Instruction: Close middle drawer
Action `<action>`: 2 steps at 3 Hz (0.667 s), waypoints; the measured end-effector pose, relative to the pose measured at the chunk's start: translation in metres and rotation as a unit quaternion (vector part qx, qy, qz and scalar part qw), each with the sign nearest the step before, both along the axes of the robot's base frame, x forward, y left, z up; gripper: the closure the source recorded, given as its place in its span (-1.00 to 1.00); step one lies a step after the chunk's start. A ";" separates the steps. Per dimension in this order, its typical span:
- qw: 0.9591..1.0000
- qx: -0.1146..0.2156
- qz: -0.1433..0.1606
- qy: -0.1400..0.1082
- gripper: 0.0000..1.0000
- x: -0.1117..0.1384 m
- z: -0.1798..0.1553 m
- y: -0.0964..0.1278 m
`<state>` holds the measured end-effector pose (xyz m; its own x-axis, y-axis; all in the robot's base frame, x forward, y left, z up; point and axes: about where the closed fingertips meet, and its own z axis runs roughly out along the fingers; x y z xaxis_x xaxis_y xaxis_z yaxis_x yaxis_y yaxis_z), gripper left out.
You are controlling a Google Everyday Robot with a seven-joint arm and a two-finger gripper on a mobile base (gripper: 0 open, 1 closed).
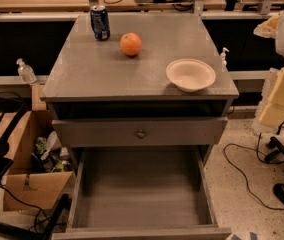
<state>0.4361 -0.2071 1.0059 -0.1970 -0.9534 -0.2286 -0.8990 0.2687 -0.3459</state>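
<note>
One gripper (268, 26) at the right edge of the view, high up, pale, partly cut off by the frame, apart from the cabinet (107, 76). Fingers spread.

Left of the gripper and slightly lower: grey cabinet top, three things on it. Nearest the gripper, bowl (190, 75), pale, upright, near the top's front right corner. Farther left, orange (130, 44). Farthest left, can (100, 22), blue, upright, by the back edge. All three apart from one another.

Below and left of the gripper: top drawer (182, 133), pulled out slightly, dark gap between its front and the cabinet top, round knob (141, 133) at the centre of the front.

Lower still, well apart from the gripper: middle drawer (142, 194), pulled far out, well past the top drawer's front. Plain grey inside open to view, side walls and bottom showing. Front panel along the bottom edge of the view, cut off by the frame; its knob out of sight.

Directly below the gripper, off the cabinet's right side: black cable (242, 171) looped on the speckled floor (232, 204).

Far left of the gripper, beyond the cabinet: clear bottle (26, 71) on a ledge, and cardboard box (29, 184) on the floor, flaps open, just beside the middle drawer's left wall.
</note>
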 end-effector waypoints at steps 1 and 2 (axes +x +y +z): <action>1.000 0.001 -0.001 -0.001 -1.00 -0.001 -0.002 -0.001; 1.000 0.024 -0.008 -0.008 -1.00 -0.021 -0.034 -0.012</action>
<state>0.4155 -0.2191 0.9714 -0.2077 -0.9383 -0.2766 -0.8887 0.2991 -0.3474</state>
